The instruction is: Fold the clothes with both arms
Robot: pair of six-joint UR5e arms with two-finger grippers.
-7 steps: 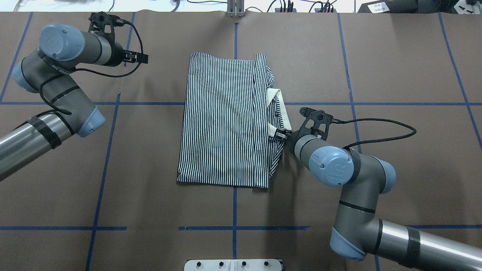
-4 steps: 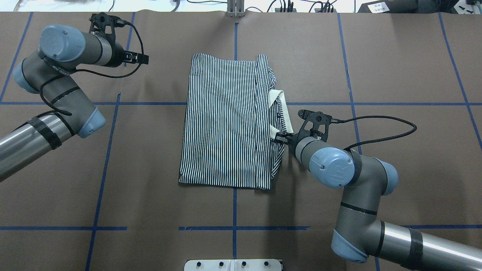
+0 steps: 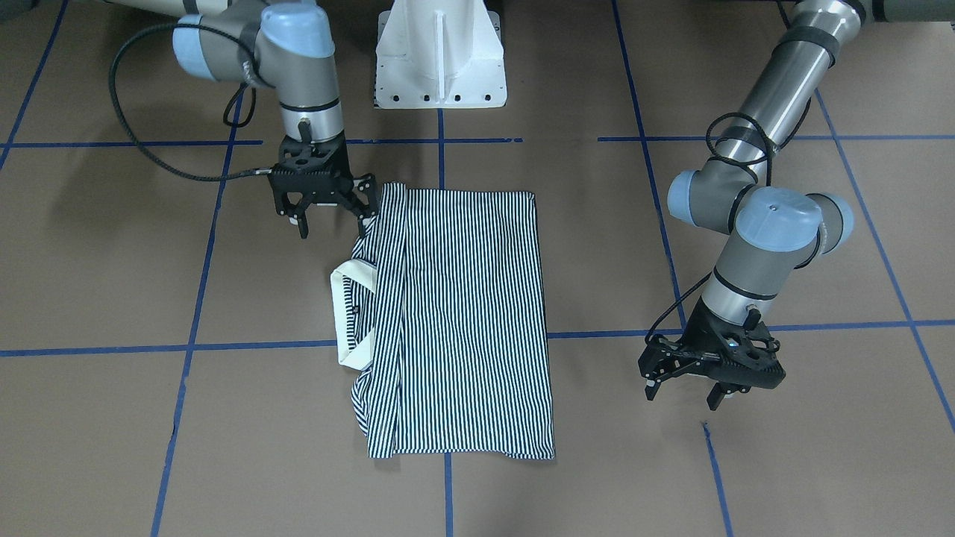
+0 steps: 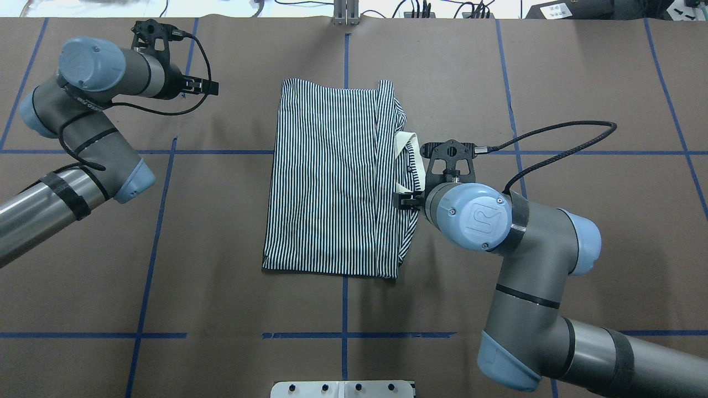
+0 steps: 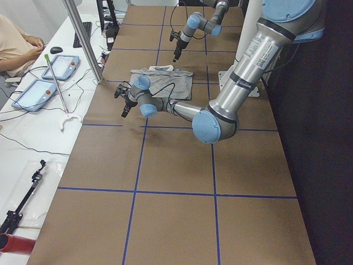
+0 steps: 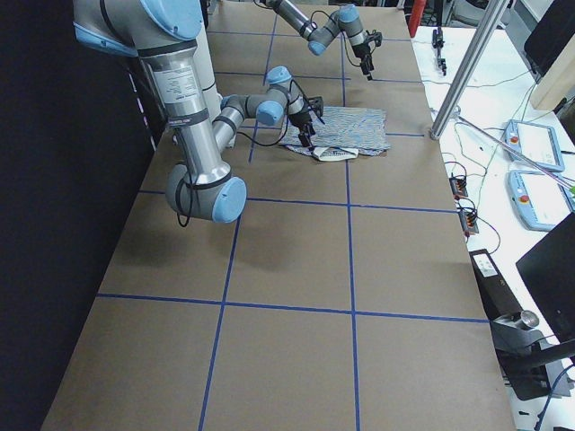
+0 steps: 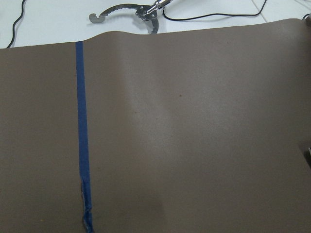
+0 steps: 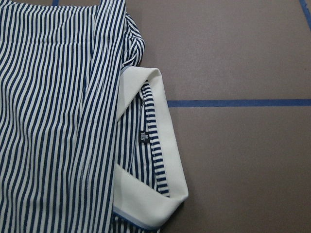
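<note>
The striped polo shirt (image 4: pixel 332 177) lies folded into a rectangle at the table's middle, also seen at shirt (image 3: pixel 462 313). Its white collar (image 4: pixel 417 166) sticks out on my right side; the right wrist view shows the collar (image 8: pixel 160 141) close up. My right gripper (image 3: pixel 333 224) hangs open just above the shirt's edge beside the collar, holding nothing; overhead, the right gripper (image 4: pixel 406 200) is partly hidden by its wrist. My left gripper (image 3: pixel 685 395) is open over bare table, well apart from the shirt, and shows overhead as the left gripper (image 4: pixel 207 87).
Brown table paper carries a grid of blue tape lines (image 7: pixel 82 145). The white pedestal base (image 3: pixel 440 52) stands at my edge. A metal tool (image 7: pixel 126 10) lies past the far edge. A person (image 5: pixel 16 47) sits beyond the table with tablets (image 5: pixel 60 66).
My right arm's wrist has risen and swung over the shirt's collar side. The shirt shifted slightly toward that side. The left arm has not moved.
</note>
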